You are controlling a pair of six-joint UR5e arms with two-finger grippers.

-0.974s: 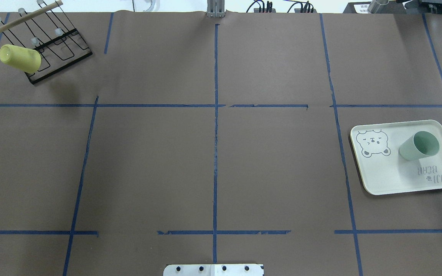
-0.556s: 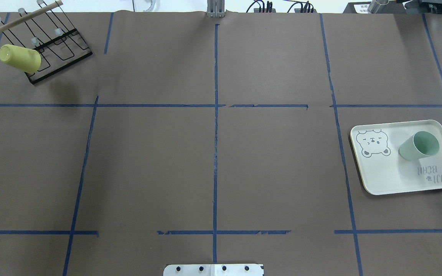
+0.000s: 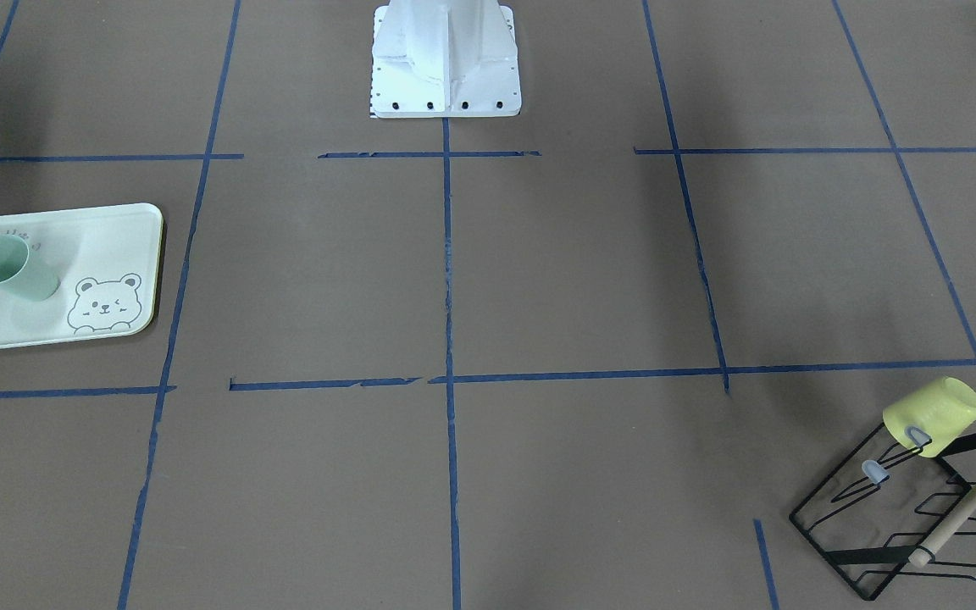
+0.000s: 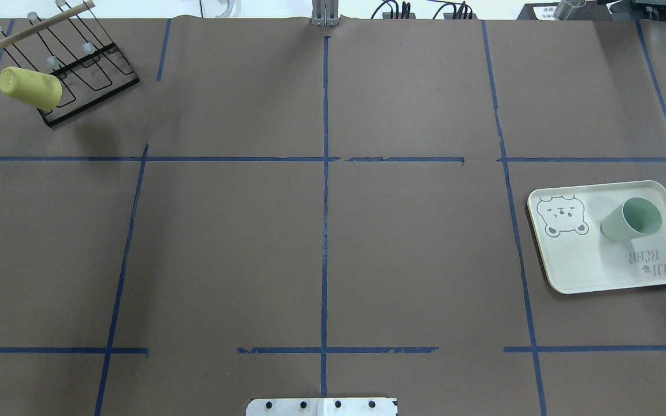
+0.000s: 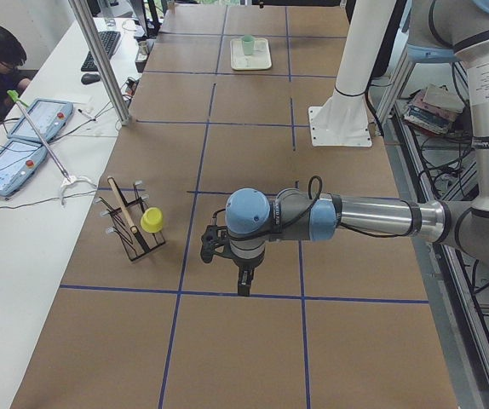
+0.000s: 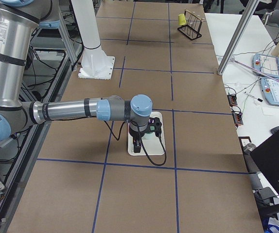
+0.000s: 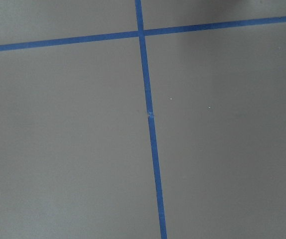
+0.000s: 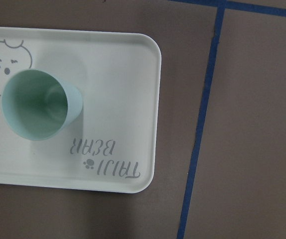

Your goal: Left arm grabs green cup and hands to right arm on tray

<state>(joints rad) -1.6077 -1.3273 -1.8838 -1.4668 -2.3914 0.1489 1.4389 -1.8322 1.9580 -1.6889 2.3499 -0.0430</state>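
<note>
Standing upright, mouth up, the green cup (image 4: pixel 631 220) sits on the tray (image 4: pixel 599 271), roughly below the right gripper (image 6: pixel 137 145). The left gripper (image 5: pixel 243 286) is well apart, far side. Both hold nothing, though I can't tell either one's opening.

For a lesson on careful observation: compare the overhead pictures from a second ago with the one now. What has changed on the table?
Nothing visibly changed. The green cup stands mouth up on the tray in the same spot, and the yellow cup sits on the rack as before. No arm shows in the overhead view then or now.
</note>
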